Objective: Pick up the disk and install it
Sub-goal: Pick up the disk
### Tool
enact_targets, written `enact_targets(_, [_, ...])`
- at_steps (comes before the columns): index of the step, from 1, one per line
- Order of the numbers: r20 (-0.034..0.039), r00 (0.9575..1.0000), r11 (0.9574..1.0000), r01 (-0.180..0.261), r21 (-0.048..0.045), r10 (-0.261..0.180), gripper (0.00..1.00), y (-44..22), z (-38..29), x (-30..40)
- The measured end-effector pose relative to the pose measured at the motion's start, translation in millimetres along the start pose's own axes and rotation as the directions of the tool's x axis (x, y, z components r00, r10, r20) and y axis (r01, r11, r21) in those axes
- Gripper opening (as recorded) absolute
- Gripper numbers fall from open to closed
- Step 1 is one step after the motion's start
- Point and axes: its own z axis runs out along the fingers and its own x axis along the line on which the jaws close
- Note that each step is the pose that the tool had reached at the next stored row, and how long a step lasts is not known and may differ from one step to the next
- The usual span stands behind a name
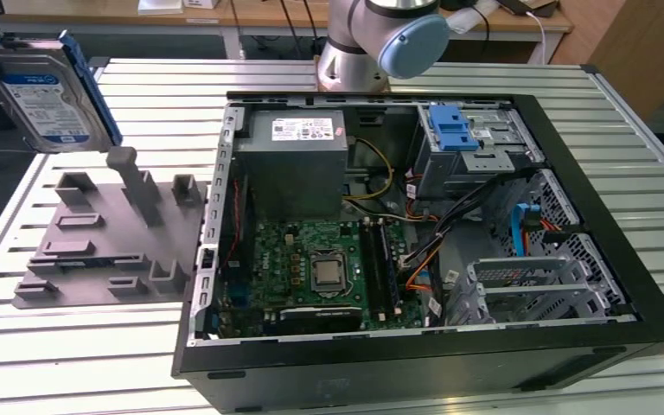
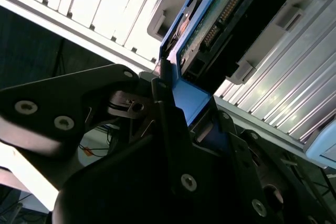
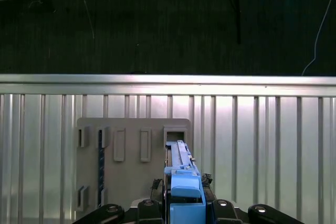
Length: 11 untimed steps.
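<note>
Clamping the disk (image 1: 46,99) by the blue carrier at its end, your gripper (image 3: 182,205) is pinching it between both fingers (image 2: 164,116), jaws drawn tight on the plastic. The disk is sticking straight out past the fingertips. In the exterior view it is hanging upright in the air at about ten o'clock from the open computer case (image 1: 424,216). It is hanging above the grey fixture plate (image 1: 101,246), which is lying at nine o'clock of the case on the slatted table (image 1: 638,112).

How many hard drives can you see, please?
1: the disk, clamped upright in the gripper above the grey fixture at the exterior view's left. Others may hide inside the case.
</note>
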Motion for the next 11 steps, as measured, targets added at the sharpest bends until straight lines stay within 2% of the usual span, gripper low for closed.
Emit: enact_targets(11, [0.0,1.0,1.0,0.0,-0.0002,0.0,0.36,0.1,-14.7,0.0])
